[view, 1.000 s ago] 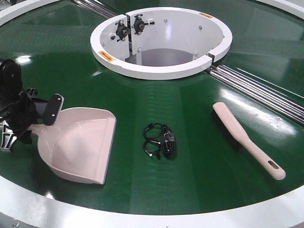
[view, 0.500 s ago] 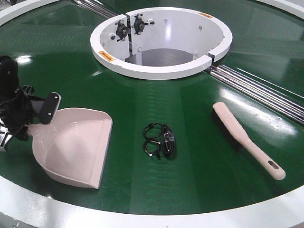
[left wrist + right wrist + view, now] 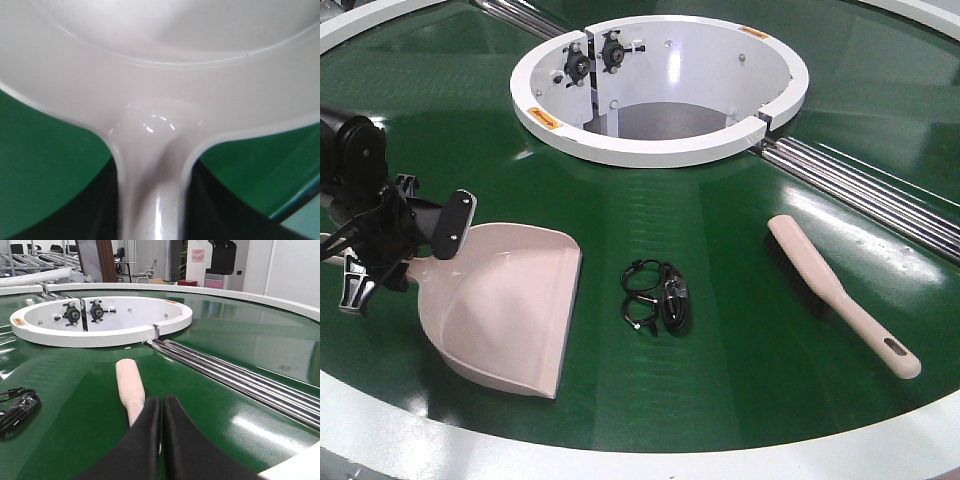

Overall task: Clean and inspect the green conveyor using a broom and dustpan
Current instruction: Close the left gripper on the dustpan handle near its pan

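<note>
Since the last look, the dustpan (image 3: 505,305) has slid rightward across the green conveyor (image 3: 740,380), carried by the left gripper (image 3: 408,250). Its flat lip now sits nearer the black cable bundle (image 3: 658,297), with a strip of green showing between them. The pan's back is just ahead of the gripper, and the wrist view shows dark fingers on either side of the handle where it meets the scoop. I read that as the left gripper pinching the handle. The scoop rests low on the belt, lip pointing away from the gripper toward the bundle.

The broom (image 3: 840,295) has not shifted. It lies well to the far side of the bundle from the left gripper, bristles down, handle toward the near rim. The right gripper (image 3: 161,400) has its fingers pressed together with nothing between them, and the broom's head shows just beyond its tips.

My judgement is that the pan is being lined up as the catcher, and the sweep has not yet begun. The white hub (image 3: 660,150) and silver rails (image 3: 860,190) lie farther off.
</note>
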Tool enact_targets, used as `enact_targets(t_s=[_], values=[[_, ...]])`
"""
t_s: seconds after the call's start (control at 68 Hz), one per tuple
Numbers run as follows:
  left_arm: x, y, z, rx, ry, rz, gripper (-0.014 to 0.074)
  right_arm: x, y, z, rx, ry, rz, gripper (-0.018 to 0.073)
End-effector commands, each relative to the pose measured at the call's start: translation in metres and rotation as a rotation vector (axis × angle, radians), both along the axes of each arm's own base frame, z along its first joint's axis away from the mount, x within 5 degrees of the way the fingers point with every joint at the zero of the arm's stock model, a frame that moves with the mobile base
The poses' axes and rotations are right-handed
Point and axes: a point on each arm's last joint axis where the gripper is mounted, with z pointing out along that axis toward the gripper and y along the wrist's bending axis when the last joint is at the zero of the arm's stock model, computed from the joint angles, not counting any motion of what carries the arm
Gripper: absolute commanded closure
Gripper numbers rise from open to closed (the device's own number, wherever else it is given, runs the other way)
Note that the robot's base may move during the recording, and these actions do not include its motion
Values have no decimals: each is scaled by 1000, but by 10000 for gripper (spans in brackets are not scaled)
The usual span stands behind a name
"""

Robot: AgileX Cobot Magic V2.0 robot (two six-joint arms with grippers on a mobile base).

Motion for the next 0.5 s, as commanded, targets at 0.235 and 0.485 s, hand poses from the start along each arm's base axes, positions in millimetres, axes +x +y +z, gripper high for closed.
enact_targets(t_s=[0.235, 0.485], values=[[0, -9, 17, -98, -60, 88, 523, -1, 0, 6, 1, -73, 1, 568], [1, -9, 16, -97, -59, 86, 523, -1, 0, 6, 1, -73, 1, 568]])
